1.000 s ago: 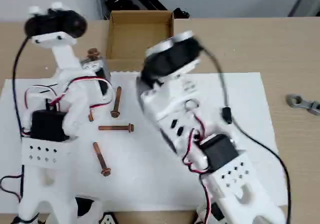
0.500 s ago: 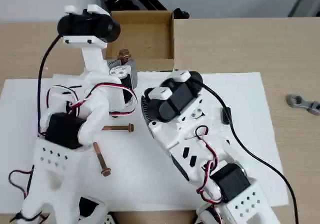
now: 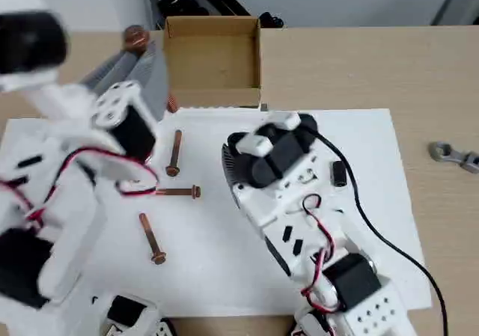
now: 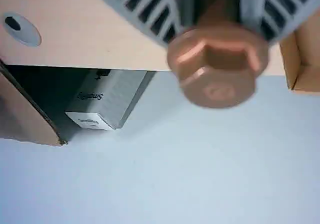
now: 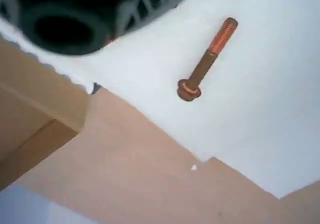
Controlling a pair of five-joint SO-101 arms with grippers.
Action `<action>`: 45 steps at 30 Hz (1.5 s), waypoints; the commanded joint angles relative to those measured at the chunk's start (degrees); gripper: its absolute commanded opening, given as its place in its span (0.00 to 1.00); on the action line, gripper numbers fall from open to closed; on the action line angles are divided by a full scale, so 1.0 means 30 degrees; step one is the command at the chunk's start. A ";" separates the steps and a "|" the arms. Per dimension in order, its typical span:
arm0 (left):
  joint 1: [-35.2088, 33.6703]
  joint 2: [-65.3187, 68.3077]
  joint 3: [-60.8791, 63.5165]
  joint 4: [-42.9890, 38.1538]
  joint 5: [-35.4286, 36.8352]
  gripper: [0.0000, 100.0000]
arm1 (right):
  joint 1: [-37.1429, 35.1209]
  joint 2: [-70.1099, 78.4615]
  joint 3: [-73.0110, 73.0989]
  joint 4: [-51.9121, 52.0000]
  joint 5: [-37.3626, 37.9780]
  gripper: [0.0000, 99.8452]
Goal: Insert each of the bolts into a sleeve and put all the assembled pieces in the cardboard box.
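My left gripper (image 3: 138, 52) is raised beside the left wall of the cardboard box (image 3: 213, 59), shut on a copper bolt (image 3: 135, 37). In the left wrist view the bolt's hex head (image 4: 217, 67) sticks out between the grey fingers (image 4: 135, 4). My right gripper (image 5: 75, 19) holds a black sleeve (image 5: 65, 27) near the box's front corner; that arm (image 3: 273, 164) stands over the middle of the white sheet (image 3: 217, 276). At least four loose bolts lie on the sheet (image 3: 174, 153) (image 3: 174, 192) (image 3: 152, 239). One whole bolt (image 5: 207, 59) and the end of another show in the right wrist view.
A second black sleeve (image 3: 339, 173) lies on the sheet to the right of the right arm. A metal wrench (image 3: 453, 154) rests on the bare table at the far right. Dark clutter stands behind the box at the table's back edge.
The left arm has swung up and to the left, carrying the bolt from the box's front edge to beside its left wall. The right arm came down over the sheet and has since barely moved.
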State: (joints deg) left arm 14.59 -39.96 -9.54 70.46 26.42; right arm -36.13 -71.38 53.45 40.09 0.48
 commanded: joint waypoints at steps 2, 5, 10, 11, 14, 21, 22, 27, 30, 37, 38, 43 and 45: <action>0.0908 -0.0147 0.3560 -0.1084 -0.0205 0.01 | 0.0278 -0.2505 0.1641 -0.0571 0.0264 0.00; 0.1231 -0.0176 0.6989 -0.3722 -0.0821 0.01 | 0.0161 -0.3971 0.4044 -0.1011 0.0117 0.00; 0.1993 -0.1407 1.1912 -0.7238 -0.2256 0.01 | 0.0190 -0.6374 0.6359 -0.1568 0.0264 0.00; 0.2256 -0.2168 1.3026 -0.7912 -0.2491 0.01 | 0.0190 -0.6667 0.6535 -0.1568 0.0264 0.00; 0.2432 -0.4542 1.6190 -0.9612 -0.2842 0.01 | 0.0190 -0.7282 0.7326 -0.1568 0.0264 0.00; 0.2198 -0.9172 2.1993 -1.3509 -0.2344 0.01 | 0.0161 -0.8337 0.9788 -0.2505 0.0264 0.00; 0.2403 -0.9495 2.1788 -1.3538 -0.2344 0.01 | 0.0161 -0.8513 0.9963 -0.2623 0.0205 0.00; 0.4718 -0.8762 2.0000 -1.3597 -0.1026 0.01 | 0.0161 -0.8982 1.0139 -0.2711 0.0117 0.00; 0.6418 -0.8176 1.9824 -1.3626 -0.0967 0.01 | 0.0161 -0.8982 1.0344 -0.2886 0.0117 0.00; 0.5890 -0.8000 2.0117 -1.3275 -0.0996 0.01 | 0.0249 -0.8806 1.1341 -0.3941 0.0176 0.00; 0.5714 -0.8000 2.0234 -1.3275 -0.0996 0.01 | 0.0249 -0.8806 1.1311 -0.3795 0.0147 0.00; 0.5421 -0.8000 2.0205 -1.2777 -0.0938 0.01 | 0.0308 -0.8864 1.1282 -0.3971 0.0147 0.00; 0.5480 -0.8000 2.0440 -1.2718 -0.0850 0.01 | 0.0484 -0.8952 1.1341 -0.3971 0.0176 0.00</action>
State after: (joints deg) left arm 31.12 -63.87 53.23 32.22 23.16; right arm -35.87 -97.49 88.35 29.80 0.48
